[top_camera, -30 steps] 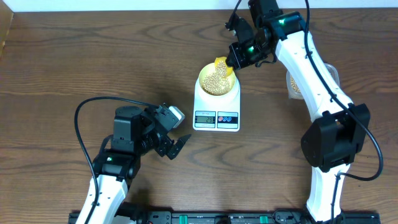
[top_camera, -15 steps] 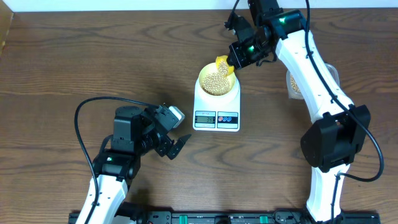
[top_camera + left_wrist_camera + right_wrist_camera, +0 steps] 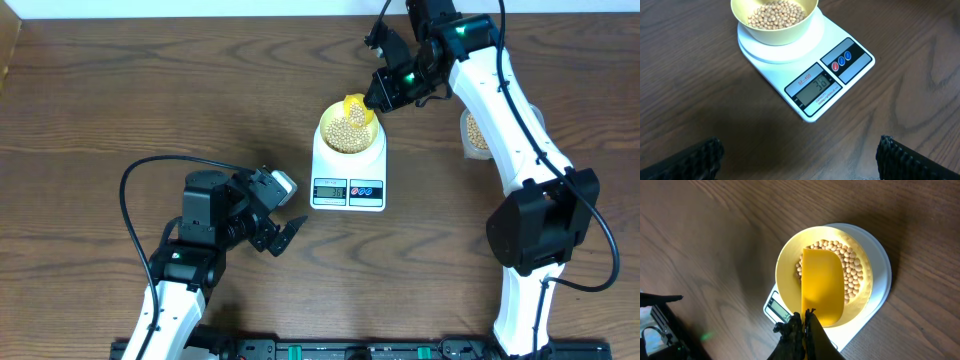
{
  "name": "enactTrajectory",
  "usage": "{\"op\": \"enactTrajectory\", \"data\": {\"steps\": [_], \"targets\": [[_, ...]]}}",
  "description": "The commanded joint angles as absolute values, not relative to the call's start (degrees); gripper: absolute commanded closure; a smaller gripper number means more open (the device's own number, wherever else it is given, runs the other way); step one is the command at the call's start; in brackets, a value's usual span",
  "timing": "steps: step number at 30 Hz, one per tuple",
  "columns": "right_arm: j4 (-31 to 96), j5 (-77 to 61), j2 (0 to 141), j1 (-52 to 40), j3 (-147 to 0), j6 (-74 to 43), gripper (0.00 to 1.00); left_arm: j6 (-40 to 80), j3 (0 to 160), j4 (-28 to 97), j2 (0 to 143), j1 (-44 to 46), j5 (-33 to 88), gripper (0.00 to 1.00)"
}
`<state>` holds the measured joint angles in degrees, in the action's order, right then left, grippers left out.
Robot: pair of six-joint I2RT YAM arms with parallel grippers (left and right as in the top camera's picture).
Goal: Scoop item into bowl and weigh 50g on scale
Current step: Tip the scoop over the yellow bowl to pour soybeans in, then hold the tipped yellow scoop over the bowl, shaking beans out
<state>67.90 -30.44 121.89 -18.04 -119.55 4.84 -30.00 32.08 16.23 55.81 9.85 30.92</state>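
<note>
Two arms work over a brown wooden counter (image 3: 120, 100). The right arm (image 3: 520, 130), the more stretched of the pair, rises from the near right edge and reaches far across toward the back of the counter, with its wrist bent left and down over the scale. Its pincer (image 3: 378, 98) is clamped tight on the handle end of a yellow scoop (image 3: 822, 285). The left arm (image 3: 190, 260) is folded low at the near left, its wrist turned toward the scale. Its pincer (image 3: 288, 236) is spread wide and grips nothing, hanging above bare wood just short of the scale's front left corner.

The white scale (image 3: 348, 178) sits near the middle of the counter, with its display and buttons on the near edge; the left wrist view shows the display reading 36. A clear tub (image 3: 472, 135) holding more beans lies to the right, mostly hidden behind the right arm.

The pale yellow-green bowl (image 3: 775, 32) stands on the scale's round platform. The scoop's blade reaches in over the bowl's far right rim, above the contents. Tan beans (image 3: 776, 12) cover the bottom of the bowl in a layer below the rim.
</note>
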Motion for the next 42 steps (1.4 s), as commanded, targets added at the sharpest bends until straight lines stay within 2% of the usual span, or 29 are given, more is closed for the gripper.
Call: {"op": "enactTrajectory", "data": {"steps": [1,16,21,27,42], "targets": [[67.7,-31.6,121.6,-17.9,-121.1,5.2,0.99,-29.9,32.6,16.2,55.4,9.6,30.4,0.01],[66.5,-28.6,121.6,-18.1,-121.1,5.5,0.99,-29.9,32.6,16.2,55.4,9.6,30.4,0.01],[66.5,-28.6,121.6,-19.0,-121.1,9.1,0.99,-29.9,32.6,16.2,55.4,9.6,30.4,0.00],[66.6,-22.4,121.6,-21.3,-121.1,10.5,0.99,-29.9,32.6,16.2,55.4,9.6,30.4,0.01],[66.7,-24.6,121.6,-21.1,-121.1,10.4,0.99,-29.9,32.6,16.2,55.4,9.6,30.4,0.01]]}}
